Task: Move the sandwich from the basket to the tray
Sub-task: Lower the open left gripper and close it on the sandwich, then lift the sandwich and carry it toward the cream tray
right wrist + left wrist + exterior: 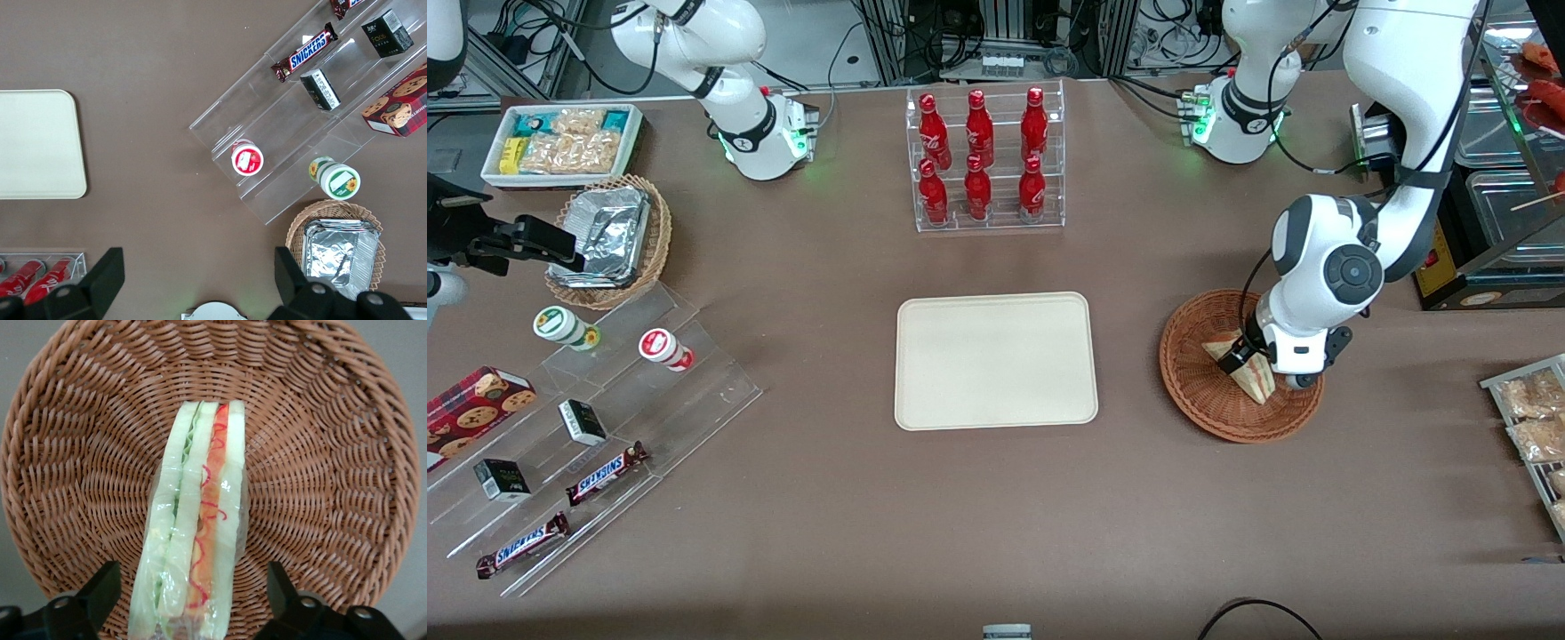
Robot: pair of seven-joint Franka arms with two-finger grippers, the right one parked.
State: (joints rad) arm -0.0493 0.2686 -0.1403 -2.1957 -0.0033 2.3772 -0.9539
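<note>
The sandwich (pixel 1256 375), a plastic-wrapped wedge with red, white and green layers, lies in the reddish-brown wicker basket (pixel 1199 391) toward the working arm's end of the table. My left gripper (pixel 1258 366) is above the basket, open, with one finger on each side of the sandwich. In the left wrist view the sandwich (pixel 200 513) runs between the two black fingers (pixel 101 587), with a gap showing on each side, and the basket (pixel 327 453) fills the frame. The cream tray (pixel 996 360) lies bare at the table's middle, beside the basket; its corner shows in the right wrist view (pixel 33 143).
A clear rack of red bottles (pixel 985 160) stands farther from the front camera than the tray. Toward the parked arm's end are a foil-lined wicker basket (pixel 609 240), a white bin of snack packets (pixel 560 142) and a clear stepped shelf of snacks (pixel 596 418). A rack of packets (pixel 1529 418) sits at the working arm's end.
</note>
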